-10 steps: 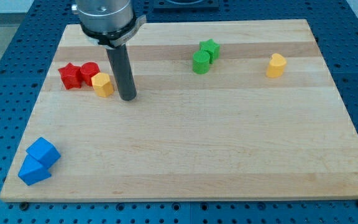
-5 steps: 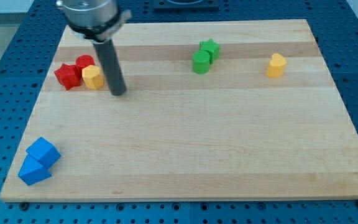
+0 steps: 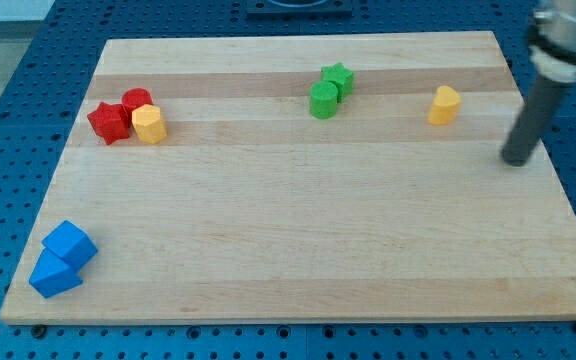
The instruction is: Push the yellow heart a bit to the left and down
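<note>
The yellow heart (image 3: 445,104) sits on the wooden board (image 3: 298,240) near the view's upper right. My tip (image 3: 515,161) rests on the board to the right of the heart and a little below it, with a clear gap between them. The dark rod rises from the tip toward the view's top right corner.
A second yellow block (image 3: 149,125) touches a red star (image 3: 108,122) and a red block (image 3: 138,100) at the upper left. A green star (image 3: 338,76) and a green block (image 3: 323,100) sit at the top middle. Two blue blocks (image 3: 69,243) (image 3: 53,275) lie at the lower left.
My tip has left the yellow block at the upper left, after nudging it and the red blocks slightly up-left, and has swept across to the right side, beside the yellow heart.
</note>
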Robot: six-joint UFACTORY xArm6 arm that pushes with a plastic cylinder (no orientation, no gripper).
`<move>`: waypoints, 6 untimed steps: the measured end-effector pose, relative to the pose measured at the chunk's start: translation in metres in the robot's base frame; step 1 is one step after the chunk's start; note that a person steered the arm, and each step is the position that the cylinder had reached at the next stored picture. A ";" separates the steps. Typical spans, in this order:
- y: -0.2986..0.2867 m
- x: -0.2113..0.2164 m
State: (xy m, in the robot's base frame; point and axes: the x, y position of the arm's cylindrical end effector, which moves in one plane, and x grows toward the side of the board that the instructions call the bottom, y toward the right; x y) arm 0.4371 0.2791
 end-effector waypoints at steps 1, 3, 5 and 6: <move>0.018 -0.039; -0.061 -0.119; -0.122 -0.076; -0.143 -0.050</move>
